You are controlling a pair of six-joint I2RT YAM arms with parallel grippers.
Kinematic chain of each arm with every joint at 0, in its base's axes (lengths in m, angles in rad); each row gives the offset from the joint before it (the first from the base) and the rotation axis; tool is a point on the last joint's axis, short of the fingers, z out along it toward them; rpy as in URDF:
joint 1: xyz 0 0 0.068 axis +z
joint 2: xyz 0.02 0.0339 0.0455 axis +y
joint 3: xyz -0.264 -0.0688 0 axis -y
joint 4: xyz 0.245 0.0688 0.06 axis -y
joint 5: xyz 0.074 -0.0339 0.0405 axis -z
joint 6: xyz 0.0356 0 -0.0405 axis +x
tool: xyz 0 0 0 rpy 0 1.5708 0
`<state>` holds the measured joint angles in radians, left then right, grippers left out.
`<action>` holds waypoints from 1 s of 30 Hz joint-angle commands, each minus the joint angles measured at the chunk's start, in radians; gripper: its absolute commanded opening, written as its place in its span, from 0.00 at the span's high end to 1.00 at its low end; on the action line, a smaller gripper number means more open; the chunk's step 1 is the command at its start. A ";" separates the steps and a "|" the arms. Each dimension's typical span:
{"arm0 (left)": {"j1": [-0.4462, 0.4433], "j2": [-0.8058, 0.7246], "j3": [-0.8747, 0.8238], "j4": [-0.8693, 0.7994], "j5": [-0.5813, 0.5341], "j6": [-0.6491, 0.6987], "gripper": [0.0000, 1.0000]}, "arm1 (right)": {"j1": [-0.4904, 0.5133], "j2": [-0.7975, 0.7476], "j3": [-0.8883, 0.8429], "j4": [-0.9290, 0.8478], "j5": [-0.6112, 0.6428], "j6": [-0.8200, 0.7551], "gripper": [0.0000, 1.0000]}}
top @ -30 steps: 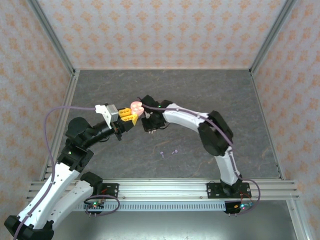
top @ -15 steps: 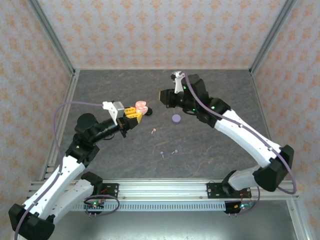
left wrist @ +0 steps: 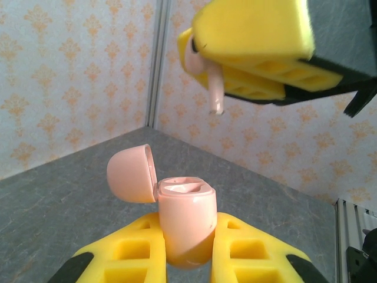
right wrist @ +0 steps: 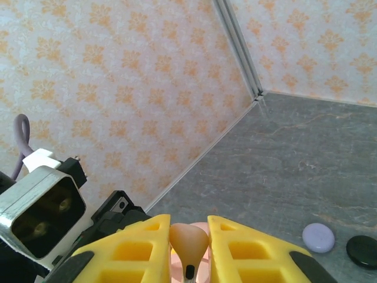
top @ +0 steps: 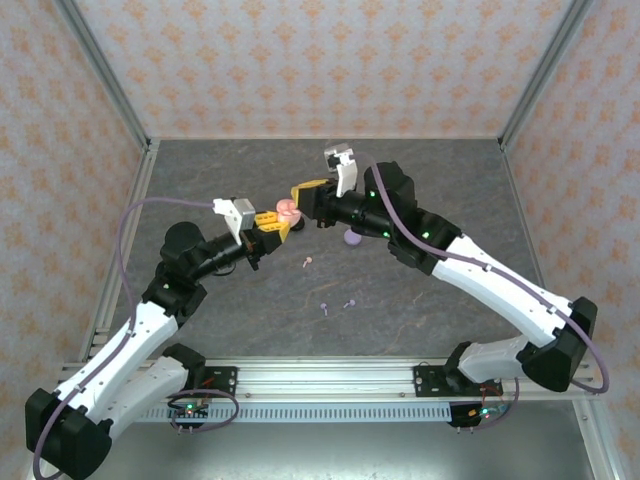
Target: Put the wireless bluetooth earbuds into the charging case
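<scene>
Pinching the open pink case (left wrist: 184,221) in my left end effector (top: 272,225), I pinch a pink earbud (left wrist: 212,88) just above it with my right end effector (top: 305,192).

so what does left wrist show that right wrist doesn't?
Left wrist adds: the open pink charging case, lid flipped back, clamped upright in the left gripper, and the gap between its opening and the bud above.

Right wrist adds: a lavender round case and a black round case lying on the table, plus the left arm's camera housing.

Shared: the pink earbud pinched stem-down in the right gripper, the grey table, and the wallpapered walls.
</scene>
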<state>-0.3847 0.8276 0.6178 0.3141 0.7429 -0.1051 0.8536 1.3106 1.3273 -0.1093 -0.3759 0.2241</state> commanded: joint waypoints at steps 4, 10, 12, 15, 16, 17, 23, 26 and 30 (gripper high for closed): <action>-0.005 -0.001 -0.004 0.068 0.001 -0.008 0.85 | 0.012 0.039 -0.004 0.063 -0.015 -0.019 0.81; -0.005 0.001 0.002 0.059 -0.002 -0.002 0.85 | 0.014 0.059 0.000 0.054 -0.038 -0.020 0.81; -0.006 -0.001 0.005 0.053 -0.003 0.000 0.85 | 0.016 0.057 -0.004 0.053 -0.041 -0.020 0.81; -0.006 -0.002 0.009 0.042 -0.005 0.002 0.85 | 0.017 0.056 -0.012 0.052 -0.049 -0.017 0.81; -0.006 -0.002 0.010 0.041 -0.006 0.004 0.85 | 0.017 0.053 -0.016 0.051 -0.048 -0.016 0.81; -0.006 -0.003 0.009 0.041 -0.007 0.004 0.85 | 0.019 0.052 -0.019 0.051 -0.049 -0.016 0.81; -0.006 -0.004 0.010 0.036 -0.014 0.002 0.85 | 0.021 0.035 -0.037 0.053 -0.041 -0.021 0.81; -0.005 -0.004 0.008 0.034 -0.017 0.002 0.85 | 0.021 0.029 -0.043 0.053 -0.041 -0.022 0.81; -0.006 -0.004 0.008 0.036 -0.017 -0.001 0.85 | 0.021 0.026 -0.048 0.055 -0.044 -0.023 0.81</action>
<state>-0.3847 0.8276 0.6178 0.3172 0.7345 -0.1070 0.8635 1.3609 1.2926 -0.0727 -0.4049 0.2192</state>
